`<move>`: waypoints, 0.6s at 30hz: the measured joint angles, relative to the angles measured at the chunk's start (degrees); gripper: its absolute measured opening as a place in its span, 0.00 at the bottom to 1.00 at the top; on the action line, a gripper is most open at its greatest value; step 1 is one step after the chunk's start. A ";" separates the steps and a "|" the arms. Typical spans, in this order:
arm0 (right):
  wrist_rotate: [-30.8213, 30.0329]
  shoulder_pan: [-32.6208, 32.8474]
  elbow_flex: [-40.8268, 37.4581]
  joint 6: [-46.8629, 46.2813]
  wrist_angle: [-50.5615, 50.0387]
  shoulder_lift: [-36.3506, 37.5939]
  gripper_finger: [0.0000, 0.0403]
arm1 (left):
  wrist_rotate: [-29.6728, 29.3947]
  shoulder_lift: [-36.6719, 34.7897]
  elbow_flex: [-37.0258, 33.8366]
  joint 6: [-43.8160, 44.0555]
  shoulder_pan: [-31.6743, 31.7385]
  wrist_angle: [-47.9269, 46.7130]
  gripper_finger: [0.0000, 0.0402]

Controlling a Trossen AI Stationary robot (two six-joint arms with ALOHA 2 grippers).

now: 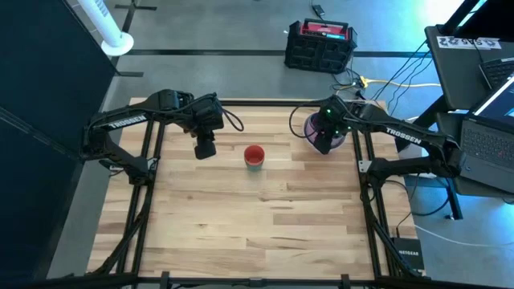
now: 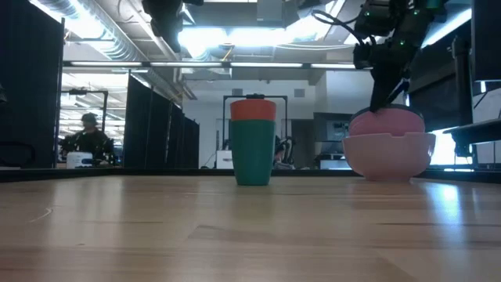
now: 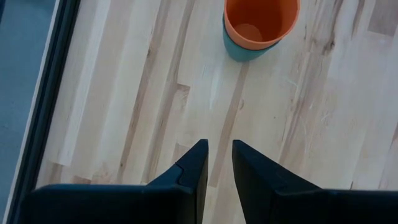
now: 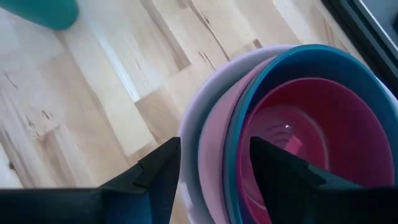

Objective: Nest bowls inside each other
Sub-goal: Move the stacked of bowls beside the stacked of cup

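Note:
A stack of nested bowls stands at the table's far right: white outermost, then pale pink, blue and hot pink innermost. My right gripper is open above the stack's rim, one finger outside the white wall and one over the hot pink hollow; no touch shows. A teal cup-shaped bowl with an orange one nested in it stands upright at the table's far middle. My left gripper hovers to its left, slightly open, holding nothing.
Bare wooden tabletop stretches toward the near edge. The black frame rails run along both sides. A black crate sits on the floor beyond the far edge, laptops to the right. A person sits in the room behind.

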State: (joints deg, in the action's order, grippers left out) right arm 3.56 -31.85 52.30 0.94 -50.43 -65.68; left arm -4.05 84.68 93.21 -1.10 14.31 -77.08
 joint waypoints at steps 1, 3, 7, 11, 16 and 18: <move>-0.05 0.53 -0.05 -0.23 0.17 -0.02 0.45 | 0.00 0.00 0.00 0.00 0.00 0.00 0.14; -0.14 1.60 -0.16 -0.70 0.52 -0.06 0.45 | 0.00 0.00 0.00 0.00 0.00 0.00 0.14; -0.32 3.74 -0.37 -1.63 1.21 -0.14 0.45 | 0.00 0.00 0.00 0.00 0.00 0.00 0.14; -0.39 5.04 -1.33 -2.64 1.78 -0.19 0.45 | 0.00 0.00 0.00 0.02 -0.02 0.00 0.14; -0.30 4.86 -3.15 -3.68 1.64 -0.19 0.45 | -0.01 0.00 0.00 0.03 0.00 -0.02 0.14; -0.30 4.86 -3.20 -3.68 2.04 -0.19 0.45 | 0.00 0.00 0.00 0.18 0.00 -0.02 0.14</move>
State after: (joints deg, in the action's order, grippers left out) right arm 3.27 -26.98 49.10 -2.74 -48.39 -65.87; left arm -4.05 84.68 93.21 -0.92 14.31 -77.10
